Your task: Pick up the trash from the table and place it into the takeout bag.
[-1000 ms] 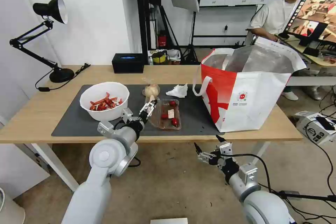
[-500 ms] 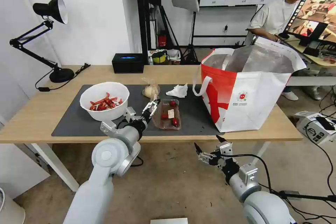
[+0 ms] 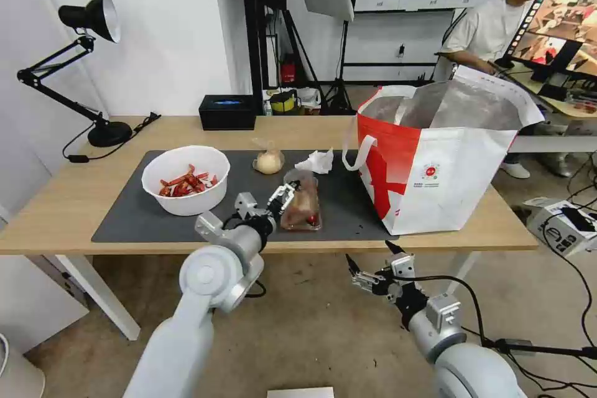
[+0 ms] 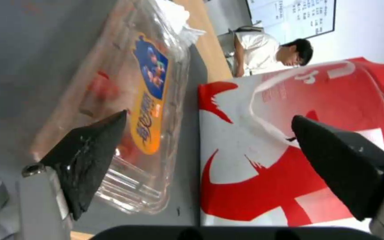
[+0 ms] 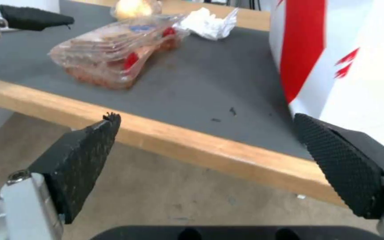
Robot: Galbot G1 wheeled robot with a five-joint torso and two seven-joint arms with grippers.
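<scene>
Head view. The left gripper (image 3: 285, 194), fingers parted, sits at the near-left edge of the clear plastic tray (image 3: 303, 207), which lies flat on the dark grey mat (image 3: 124, 217) of the table (image 3: 56, 199). Behind it lie the baggie (image 3: 268, 160) and the crumpled napkin (image 3: 316, 161); the white bowl (image 3: 185, 179) stands left, the takeout bag (image 3: 444, 155) right. The right gripper (image 3: 372, 261) hangs open below the table edge.

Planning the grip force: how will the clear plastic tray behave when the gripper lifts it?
The clear plastic tray looks thin-walled, so it probably flexes or crumples under a pinch. It holds few scraps, so likely light. Its glossy surface may slip between the open left gripper's fingers.
</scene>
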